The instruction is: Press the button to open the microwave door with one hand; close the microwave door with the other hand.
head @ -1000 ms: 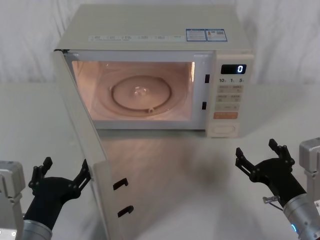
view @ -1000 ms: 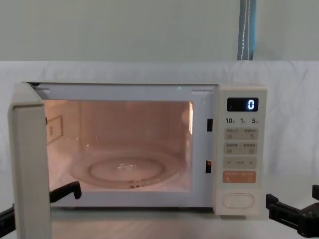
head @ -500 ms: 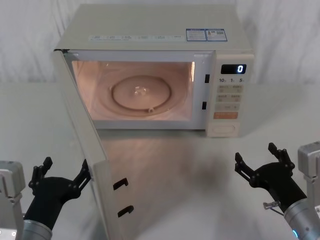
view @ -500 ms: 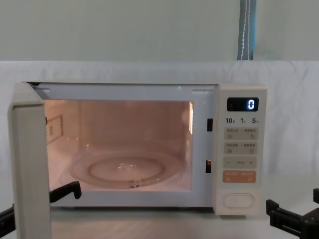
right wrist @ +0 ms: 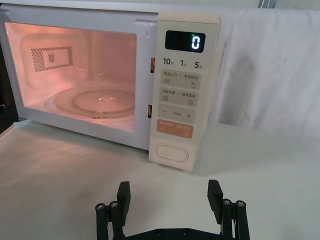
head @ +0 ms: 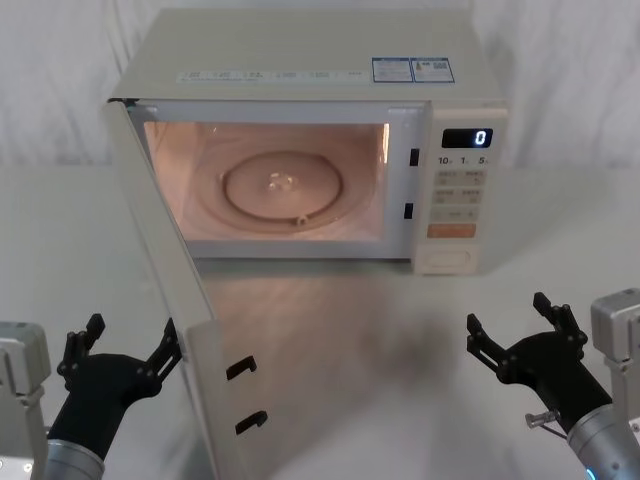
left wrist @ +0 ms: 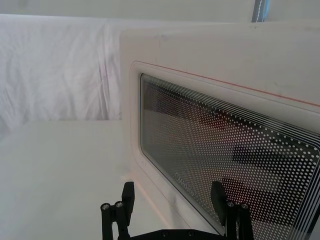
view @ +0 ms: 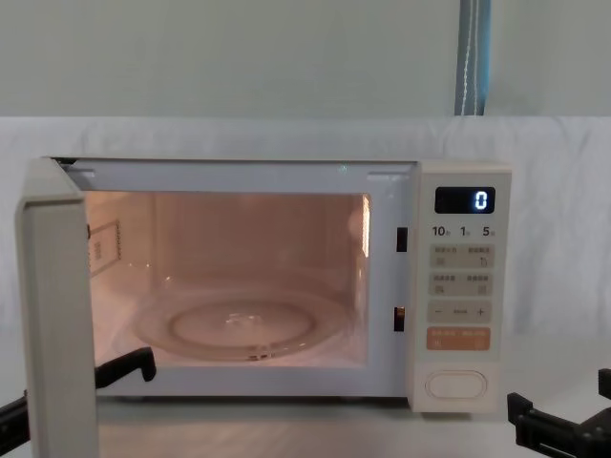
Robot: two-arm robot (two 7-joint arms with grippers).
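Note:
The cream-white microwave [head: 310, 60] stands at the back of the table, its cavity lit, its display reading "0". The microwave door [head: 165, 290] is swung wide open toward me on its left hinge. The oval button [head: 448, 259] sits at the bottom of the control panel. My left gripper [head: 133, 335] is open, low at the front left, just outside the door's outer face [left wrist: 210, 100] near its free edge. My right gripper [head: 507, 315] is open with nothing in it, at the front right. It is well short of the button [right wrist: 171, 152] and faces it.
A glass turntable [head: 283, 188] lies inside the cavity. The white table [head: 380, 330] stretches bare between the microwave and my arms. A white cloth backdrop [view: 554, 153] hangs behind. The open door stands between my two arms.
My right gripper has drawn back a little toward me and sunk lower in the chest view. The door and my left gripper have not moved.

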